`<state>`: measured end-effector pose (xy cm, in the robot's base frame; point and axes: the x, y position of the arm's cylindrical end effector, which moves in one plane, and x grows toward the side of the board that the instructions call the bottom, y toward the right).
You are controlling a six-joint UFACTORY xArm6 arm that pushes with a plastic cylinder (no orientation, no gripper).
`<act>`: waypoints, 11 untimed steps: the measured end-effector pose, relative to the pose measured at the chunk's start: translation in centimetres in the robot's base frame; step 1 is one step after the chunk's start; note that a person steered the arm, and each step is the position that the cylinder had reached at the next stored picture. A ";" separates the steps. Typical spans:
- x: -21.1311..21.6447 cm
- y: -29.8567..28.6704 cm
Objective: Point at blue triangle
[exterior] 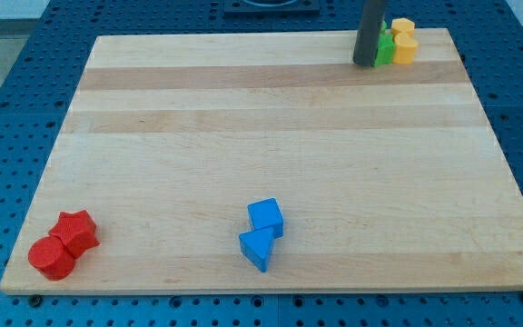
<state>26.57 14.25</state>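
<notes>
My tip [364, 64] is resting near the desk's top right corner, touching or just beside the green block [386, 48], with a yellow block [404, 44] beyond it. It is a bare rod, gripping nothing. The blue triangle [257, 247] is lying well apart, near the bottom edge, touching the blue cube [266, 217]. Two red blocks [64, 244] are sitting in the bottom left corner.

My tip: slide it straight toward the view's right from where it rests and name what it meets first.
My tip would meet the green block almost at once; it sits right beside it, with the yellow blocks just beyond.
</notes>
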 end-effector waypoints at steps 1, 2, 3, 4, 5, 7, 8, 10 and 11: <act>2.5 -0.2; 9.7 -0.4; 17.0 -0.2; 21.5 -0.2; 25.4 -0.4; 35.2 -5.1; 35.3 -9.0; 35.3 -14.9; 34.7 -16.5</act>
